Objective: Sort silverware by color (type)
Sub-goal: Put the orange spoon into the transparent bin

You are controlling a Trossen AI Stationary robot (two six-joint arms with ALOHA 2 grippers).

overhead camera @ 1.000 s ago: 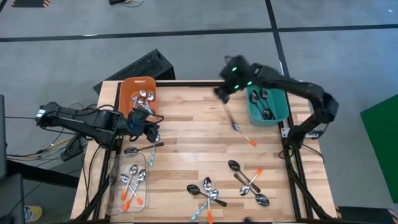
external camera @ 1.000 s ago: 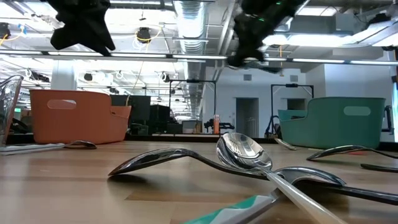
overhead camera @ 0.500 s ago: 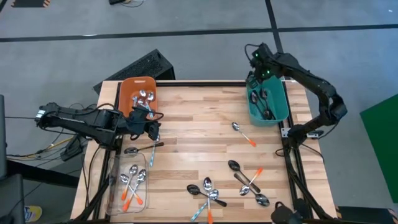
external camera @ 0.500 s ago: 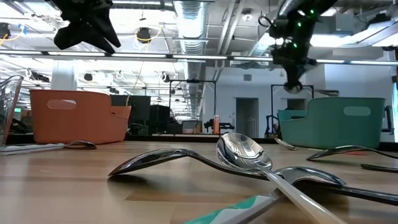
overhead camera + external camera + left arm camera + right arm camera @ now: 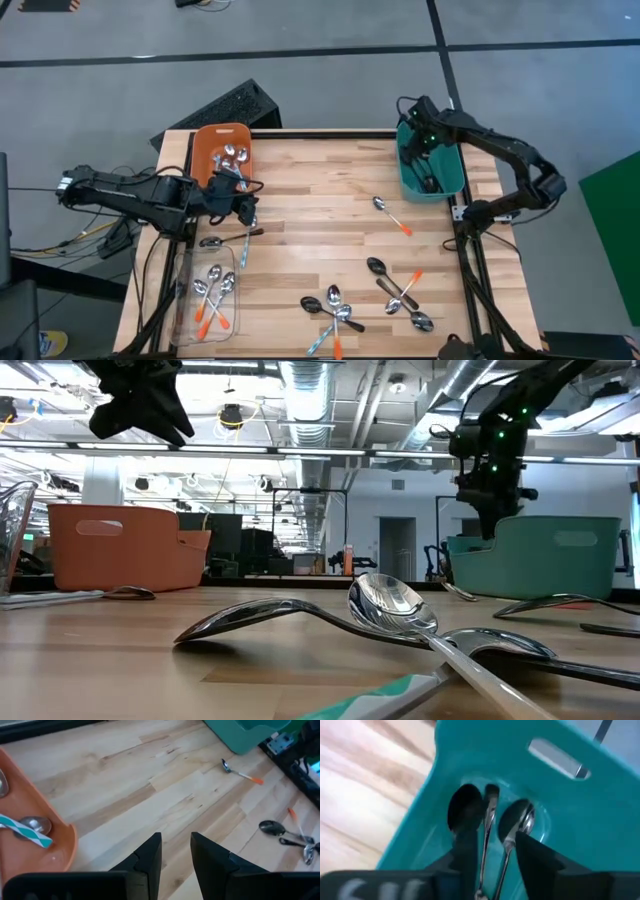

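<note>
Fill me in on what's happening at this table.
Two robot arms are sorting spoons into bins. The right gripper hangs open over the teal bin, which holds dark spoons. The left gripper waits empty, fingers apart, beside the orange bin. More spoons lie scattered on the table.

Lab or industrial workspace: exposed ceiling ducts (image 5: 310, 385), strip lights, taped grey floor (image 5: 300, 60), wooden bench (image 5: 320, 210).
</note>
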